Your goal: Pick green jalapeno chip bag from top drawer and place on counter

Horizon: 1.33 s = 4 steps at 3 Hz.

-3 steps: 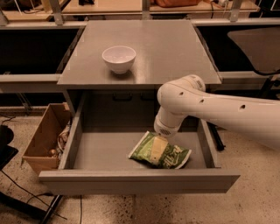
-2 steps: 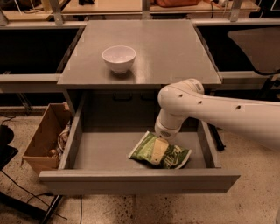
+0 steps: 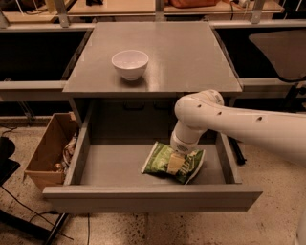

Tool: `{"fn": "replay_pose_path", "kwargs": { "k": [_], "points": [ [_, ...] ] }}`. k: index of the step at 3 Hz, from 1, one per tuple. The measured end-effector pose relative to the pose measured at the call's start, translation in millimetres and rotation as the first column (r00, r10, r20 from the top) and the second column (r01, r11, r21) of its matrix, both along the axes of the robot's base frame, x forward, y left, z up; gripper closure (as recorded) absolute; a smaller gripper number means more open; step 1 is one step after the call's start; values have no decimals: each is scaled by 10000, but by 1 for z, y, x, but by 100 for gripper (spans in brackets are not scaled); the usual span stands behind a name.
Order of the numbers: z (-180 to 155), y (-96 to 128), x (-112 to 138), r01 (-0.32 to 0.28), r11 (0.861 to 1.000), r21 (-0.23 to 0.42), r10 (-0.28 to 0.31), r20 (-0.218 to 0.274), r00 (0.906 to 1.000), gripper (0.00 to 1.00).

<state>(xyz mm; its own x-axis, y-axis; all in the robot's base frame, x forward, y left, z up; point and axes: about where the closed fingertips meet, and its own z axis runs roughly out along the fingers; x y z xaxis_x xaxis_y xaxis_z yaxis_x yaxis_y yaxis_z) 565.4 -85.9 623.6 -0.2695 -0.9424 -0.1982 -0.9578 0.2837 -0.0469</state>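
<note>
Lying flat on top drawer (image 3: pixel 112 167) floor, right of centre: green jalapeno chip bag (image 3: pixel 158 163). Gripper (image 3: pixel 175 162) down on bag middle, positioned for pick; grasp state cannot tell. Counter (image 3: pixel 191 57) above bears white bowl (image 3: pixel 130 63).

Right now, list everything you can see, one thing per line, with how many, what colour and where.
counter: one, matte grey, top of the cabinet, centre of view
white bowl: one, white, upright on the counter's left part
top drawer: one, grey, pulled open below the counter
green jalapeno chip bag: one, green with pale printing, lying on the drawer floor, right of centre
cardboard box: one, brown, on the floor left of the drawer, with things inside that are too unclear to name
wooden tabletops: light wood, along the top edge behind the cabinet
arm: one, white, reaching in from the right
pincer: one, pale, down in the drawer on the chip bag
</note>
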Motion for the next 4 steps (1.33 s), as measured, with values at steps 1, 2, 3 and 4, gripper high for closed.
{"fn": "replay_pose_path", "kwargs": {
  "k": [1, 2, 3, 4],
  "points": [
    [0, 0, 0, 0, 10000, 0, 0, 0, 10000, 61],
    [11, -2, 0, 245, 9970, 728, -253, 97, 9996, 84],
    [96, -24, -6, 525, 9746, 2177, -700, 736, 9948, 100],
    [189, -56, -8, 168, 9669, 2547, -530, 1359, 9893, 100]
  ]
}}
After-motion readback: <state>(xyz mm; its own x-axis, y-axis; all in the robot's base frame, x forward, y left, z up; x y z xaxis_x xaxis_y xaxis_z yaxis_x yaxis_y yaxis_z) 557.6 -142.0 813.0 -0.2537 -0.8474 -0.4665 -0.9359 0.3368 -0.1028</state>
